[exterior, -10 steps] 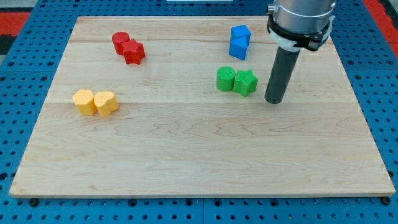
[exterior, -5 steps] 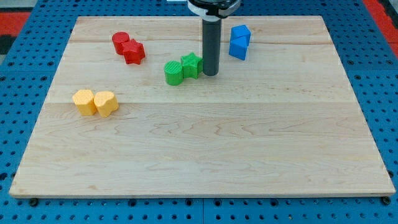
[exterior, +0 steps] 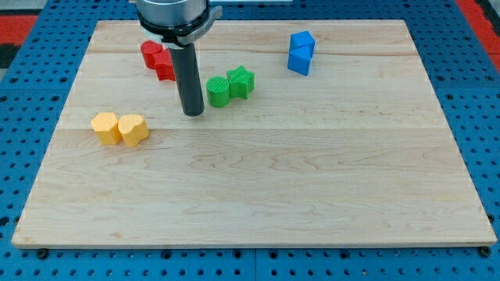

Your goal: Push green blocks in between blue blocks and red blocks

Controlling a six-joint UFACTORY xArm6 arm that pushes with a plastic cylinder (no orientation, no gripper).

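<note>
Two green blocks, a cylinder [exterior: 218, 91] and a star shape [exterior: 241, 82], sit touching on the wooden board [exterior: 312, 179], left of the blue blocks [exterior: 300, 52] and right of the red blocks [exterior: 158, 58]. My tip [exterior: 193, 113] rests on the board just left of and below the green cylinder, a small gap apart. The rod hides part of the red blocks.
Two yellow blocks [exterior: 119, 128] lie side by side near the board's left edge. A blue pegboard [exterior: 480, 94] surrounds the board.
The tip pushed the green blocks left from near the blue blocks toward the middle, then moved around to their lower left. The green blocks stayed put over the last half second.
</note>
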